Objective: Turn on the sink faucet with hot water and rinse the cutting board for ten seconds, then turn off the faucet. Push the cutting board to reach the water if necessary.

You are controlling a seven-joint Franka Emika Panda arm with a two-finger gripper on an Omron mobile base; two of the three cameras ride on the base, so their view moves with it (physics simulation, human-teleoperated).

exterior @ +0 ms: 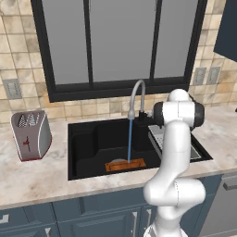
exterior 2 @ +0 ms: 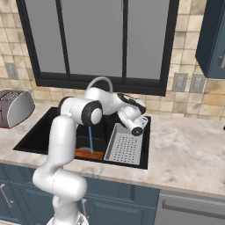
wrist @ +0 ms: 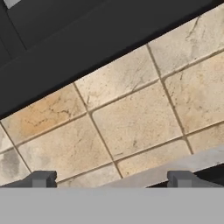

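The sink faucet [exterior: 137, 94] arches over the black sink [exterior: 85, 148], and a thin blue stream of water [exterior: 130, 138] falls from its spout. The stream lands on the orange-brown cutting board [exterior: 125, 164], which lies flat on the basin floor near the front wall. From the right base view, the faucet's arch [exterior 2: 103, 80], the water [exterior 2: 90, 138] and the cutting board [exterior 2: 89, 154] show partly behind my arm. My gripper [wrist: 112, 179] is open with nothing between its fingertips. It faces the tiled back wall under the dark window frame, to the right of the faucet.
A grey perforated rack [exterior 2: 125, 148] fills the sink's right compartment. A silver toaster [exterior: 31, 134] stands on the counter to the left. My own arm covers the sink's right part in the left base view. Wall outlets [exterior 2: 188, 82] sit on the tiles at right.
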